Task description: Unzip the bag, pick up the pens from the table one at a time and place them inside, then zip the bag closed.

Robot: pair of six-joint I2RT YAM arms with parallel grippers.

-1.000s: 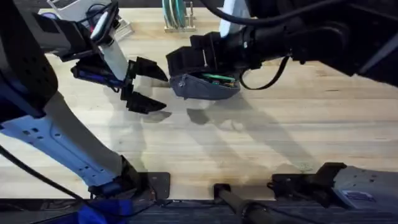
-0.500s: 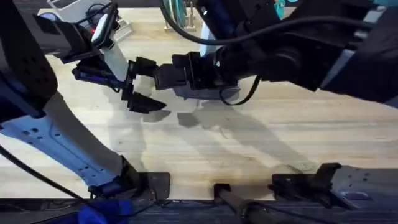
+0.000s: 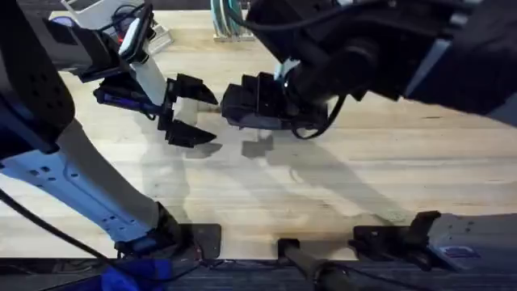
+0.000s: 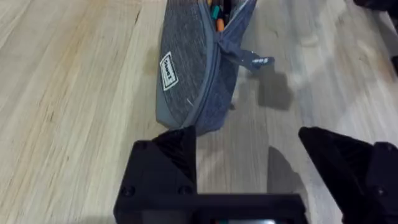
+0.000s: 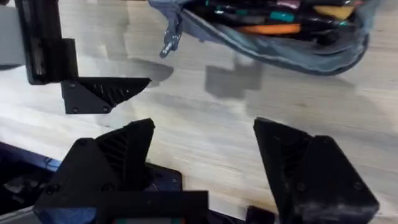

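Note:
The blue-grey bag (image 4: 189, 74) lies on the table (image 4: 68, 93) with its zipper open and the pull tab (image 4: 255, 61) hanging off to one side. Pens (image 5: 273, 28) lie inside it, an orange one and greenish ones among them. My left gripper (image 4: 249, 162) is open just short of the bag's end, holding nothing. My right gripper (image 5: 211, 149) is open too and hovers over the open mouth of the bag (image 5: 280, 43). In the overhead view the right gripper (image 3: 246, 101) covers most of the bag (image 3: 271, 124), with the left gripper (image 3: 187, 111) beside it.
A rack holding teal items (image 3: 230, 20) stands at the table's back edge. White gear (image 3: 89, 10) sits at the back left. Bare wood (image 3: 347, 178) stretches toward the front and right.
My right arm has moved toward the front and come down toward the table, so its gripper now covers the bag's left part. The left arm has not moved.

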